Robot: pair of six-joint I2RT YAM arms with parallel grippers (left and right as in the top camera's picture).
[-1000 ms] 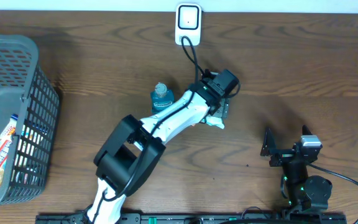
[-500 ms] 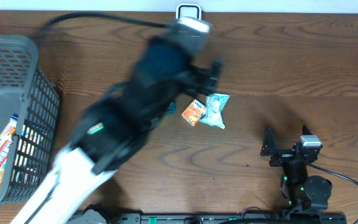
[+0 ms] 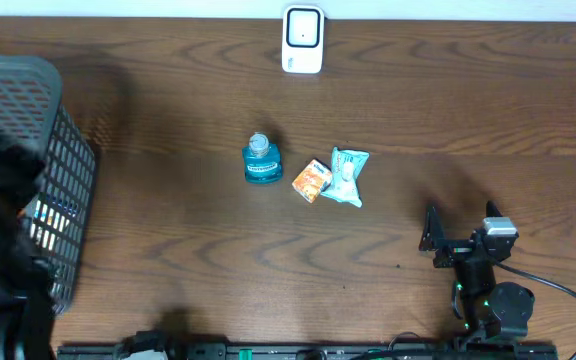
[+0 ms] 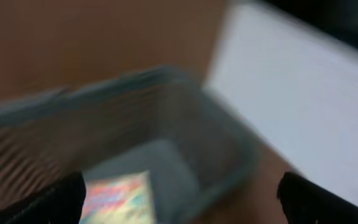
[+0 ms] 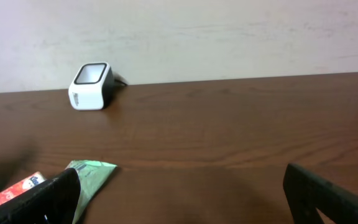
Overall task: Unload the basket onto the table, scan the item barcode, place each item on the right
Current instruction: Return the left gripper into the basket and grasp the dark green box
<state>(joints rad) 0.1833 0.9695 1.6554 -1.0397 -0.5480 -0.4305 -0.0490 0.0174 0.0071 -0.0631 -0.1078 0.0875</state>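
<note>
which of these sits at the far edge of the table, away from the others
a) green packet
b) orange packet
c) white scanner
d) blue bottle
c, the white scanner stands alone at the far edge of the table, while the blue bottle, orange packet and green packet lie close together nearer the middle.
</note>
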